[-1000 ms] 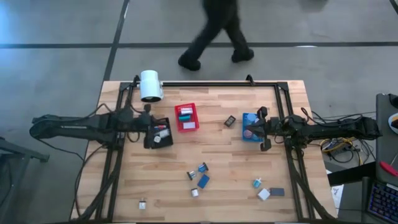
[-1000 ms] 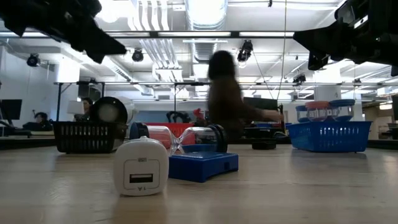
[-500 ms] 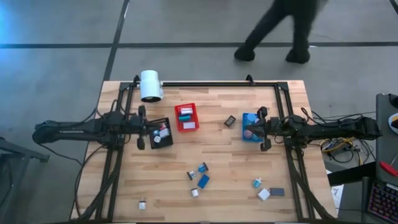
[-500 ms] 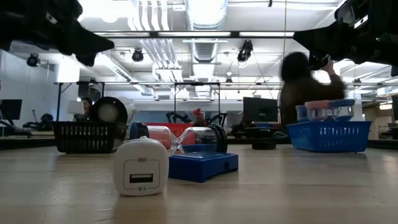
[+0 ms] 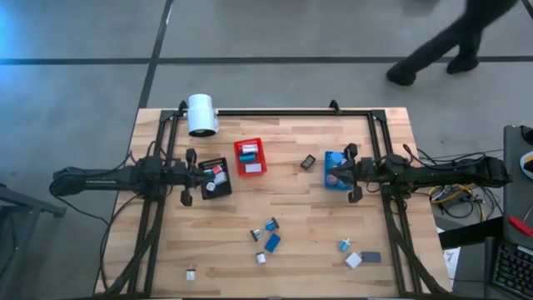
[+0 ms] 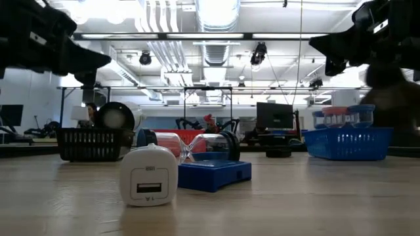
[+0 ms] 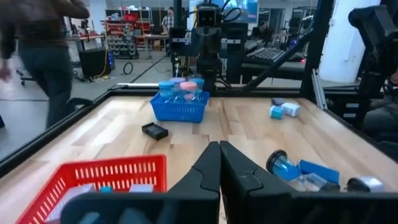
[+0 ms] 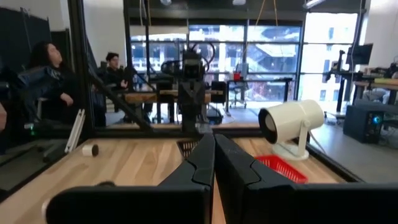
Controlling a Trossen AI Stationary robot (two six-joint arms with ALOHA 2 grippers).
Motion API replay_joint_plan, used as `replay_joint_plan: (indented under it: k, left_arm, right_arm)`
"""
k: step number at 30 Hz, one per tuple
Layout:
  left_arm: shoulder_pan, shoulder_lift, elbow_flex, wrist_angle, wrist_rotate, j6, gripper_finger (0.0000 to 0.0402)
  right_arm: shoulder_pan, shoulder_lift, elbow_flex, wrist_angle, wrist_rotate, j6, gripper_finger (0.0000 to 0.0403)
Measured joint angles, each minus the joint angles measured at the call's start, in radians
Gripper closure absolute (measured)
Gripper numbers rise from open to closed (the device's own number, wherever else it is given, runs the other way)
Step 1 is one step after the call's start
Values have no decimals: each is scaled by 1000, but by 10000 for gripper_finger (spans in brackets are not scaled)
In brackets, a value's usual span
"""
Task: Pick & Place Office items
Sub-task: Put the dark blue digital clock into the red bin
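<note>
Dark fingers of the left gripper (image 5: 200, 172) are pressed together with nothing between them; a second ago they stood slightly parted over the black slotted plastic bin (image 5: 213, 177), and the arm has since drawn back toward its own side of the table, so the tips now sit at the bin's near edge. Reading: a drop into that bin looks finished, and the arm is free for the next pick (a judgement, not seen directly). The right gripper (image 5: 331, 175) has not moved; its fingers are closed and empty, over the blue slotted plastic bin (image 5: 336, 169).

Count, from the high view:
- Bins: three. Black, blue, and a red slotted plastic bin (image 5: 250, 157), each with a few small pieces inside (too small to count).
- Loose office items: one dark block (image 5: 308, 162) between the red and blue bins; three in a central cluster (image 5: 267, 236); three near the right front (image 5: 356, 253); one small white piece (image 5: 191, 272) at the left front. Eight loose.
- White cylinder (image 5: 201, 114): one, at the far left.
- A person walks past beyond the table.
</note>
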Motion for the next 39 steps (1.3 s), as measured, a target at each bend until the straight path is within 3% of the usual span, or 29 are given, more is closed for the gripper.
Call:
replay_joint_plan:
  k: [32,39]
  left_arm:
    - [0,-19,-35,11,-1,-25,391]
    - [0,-19,-35,14,-2,-31,392]
  right_arm:
    - [0,0,1,1,30,62,394]
    - [23,0,103,-118,-29,58,394]
